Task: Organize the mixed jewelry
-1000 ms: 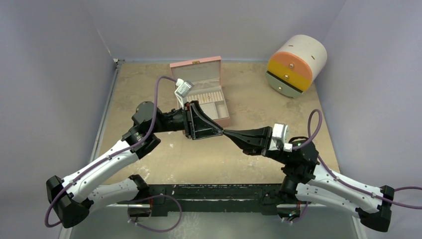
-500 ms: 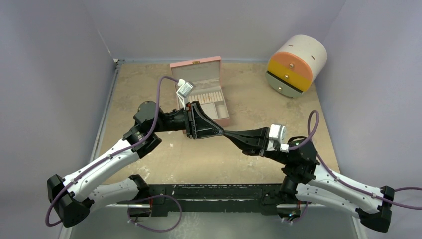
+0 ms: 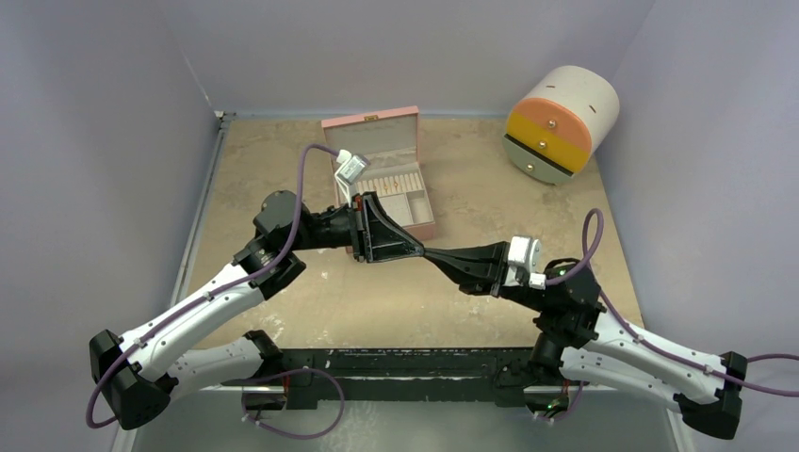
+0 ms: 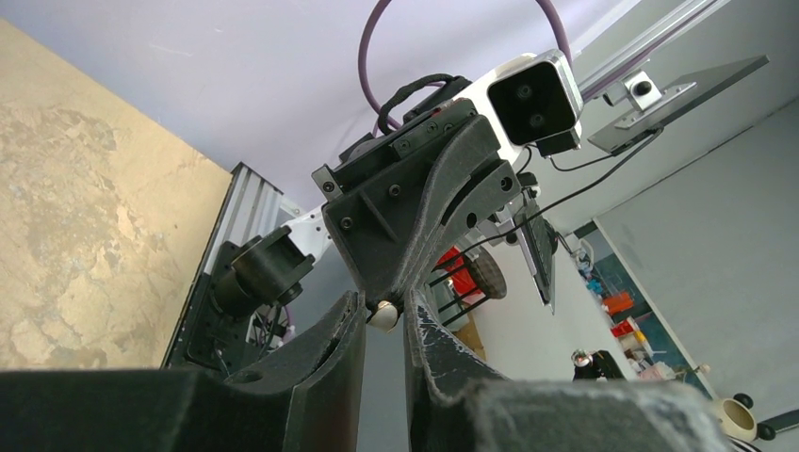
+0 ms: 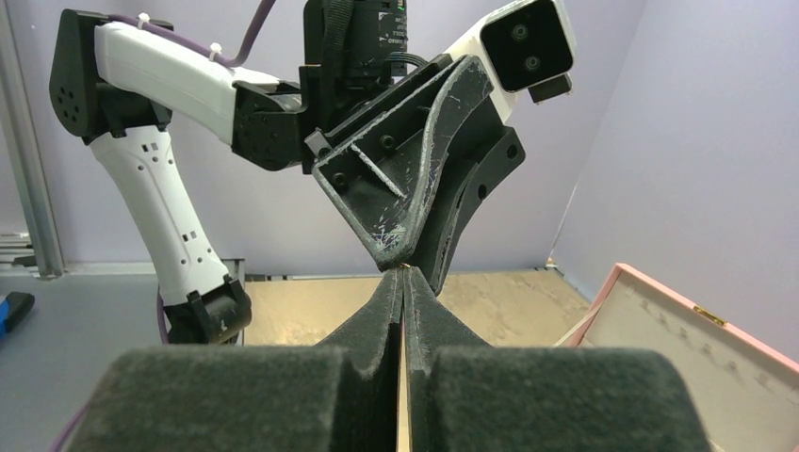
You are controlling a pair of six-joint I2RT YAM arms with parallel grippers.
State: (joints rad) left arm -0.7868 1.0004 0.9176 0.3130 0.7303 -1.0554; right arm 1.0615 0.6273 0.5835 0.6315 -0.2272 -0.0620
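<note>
My two grippers meet tip to tip in the air above the tan table [image 3: 283, 169], in front of the pink box. My right gripper [image 5: 403, 275] is shut on a tiny stud [image 4: 383, 315] with a whitish bead and a gold glint. The bead sticks out past its tips. My left gripper [image 4: 384, 306] stands open by a narrow gap, one finger on each side of the bead. I cannot tell whether either finger touches it. From above, the left gripper [image 3: 419, 249] and right gripper [image 3: 430, 251] touch noses and the stud is too small to see. The only other jewelry that shows is a small gold piece in the pink box.
The pink quilted box [image 3: 370, 132] stands open behind the left gripper, its lid up and compartments showing. A round white container with orange and yellow drawers [image 3: 561, 122] lies at the back right. Purple walls close in both sides.
The left gripper's jaws have narrowed around the bead. Both arms otherwise hold the same place.
</note>
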